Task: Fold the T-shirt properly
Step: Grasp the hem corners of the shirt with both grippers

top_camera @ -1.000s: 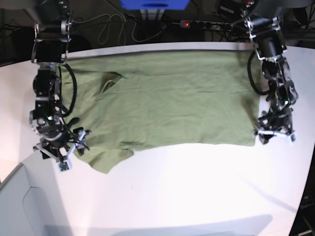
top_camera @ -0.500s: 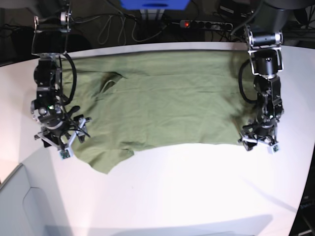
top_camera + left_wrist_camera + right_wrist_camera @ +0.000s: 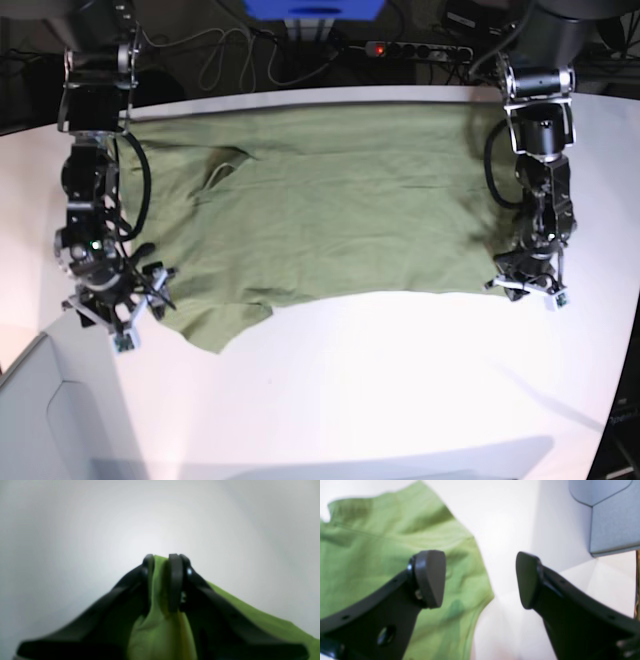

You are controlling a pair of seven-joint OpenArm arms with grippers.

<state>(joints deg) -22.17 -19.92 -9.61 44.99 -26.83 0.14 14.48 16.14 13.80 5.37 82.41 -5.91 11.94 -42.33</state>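
Note:
The olive-green T-shirt [image 3: 330, 200] lies spread flat across the back half of the white table [image 3: 380, 380], its neckline toward the base view's left. My left gripper [image 3: 527, 288] is at the shirt's front right corner. In the left wrist view my left gripper [image 3: 161, 560] is shut on a pinched fold of the T-shirt [image 3: 160, 630]. My right gripper [image 3: 112, 318] hovers at the front left sleeve. In the right wrist view my right gripper [image 3: 478, 580] is open, one finger over the sleeve of the T-shirt [image 3: 370, 555], the other over bare table.
A grey panel [image 3: 40, 420] sits at the table's front left corner, close to my right gripper, and shows again as the grey panel [image 3: 612, 517] in the right wrist view. Behind the table are a power strip [image 3: 400, 48], cables and a blue box [image 3: 312, 10].
My left gripper moved in onto the shirt's front right corner and closed on the cloth. My right gripper shifted a little along the left sleeve and stayed open.

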